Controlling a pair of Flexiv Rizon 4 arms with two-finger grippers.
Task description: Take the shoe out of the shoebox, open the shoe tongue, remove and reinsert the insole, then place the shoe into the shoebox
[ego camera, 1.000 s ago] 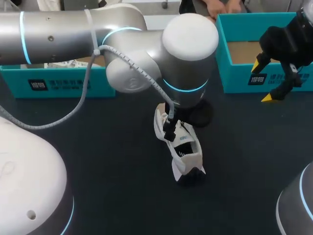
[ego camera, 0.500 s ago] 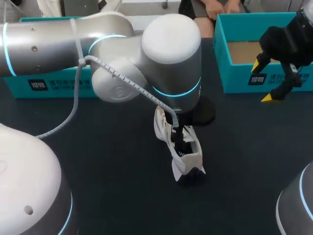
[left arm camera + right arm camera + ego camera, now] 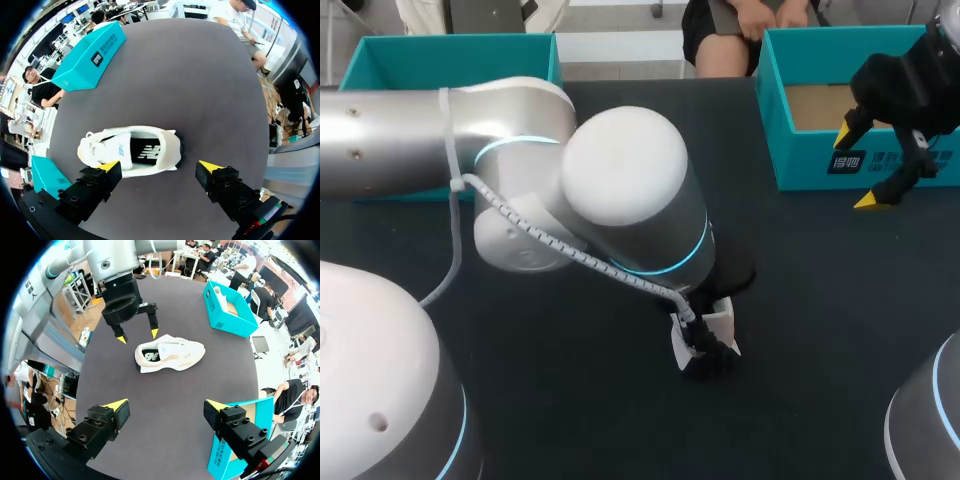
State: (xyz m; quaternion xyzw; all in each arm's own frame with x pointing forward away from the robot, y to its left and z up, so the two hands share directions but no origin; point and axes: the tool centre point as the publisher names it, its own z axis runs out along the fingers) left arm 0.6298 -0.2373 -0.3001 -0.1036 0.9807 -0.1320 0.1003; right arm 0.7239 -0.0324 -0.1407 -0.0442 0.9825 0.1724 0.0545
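Observation:
A white shoe (image 3: 115, 150) with a black insole lies on its sole on the dark table. In the head view my left arm hides all but one end of the shoe (image 3: 720, 322). My left gripper (image 3: 160, 166) hangs open just above the shoe's heel end, touching nothing. The right wrist view shows that left gripper (image 3: 138, 336) over the heel of the shoe (image 3: 172, 354). My right gripper (image 3: 856, 168) stands open and empty in front of the right-hand teal shoebox (image 3: 800, 160). From its own wrist my right gripper (image 3: 166, 405) is well short of the shoe.
A second teal box (image 3: 450, 50) stands at the table's far left, partly behind my left arm. In the right wrist view that far box (image 3: 230, 310) holds something white, and the near box (image 3: 235, 445) sits beside my right gripper.
My left arm has swung toward the near side and moved across the shoe, now covering most of it in the head view. The right arm has not moved.

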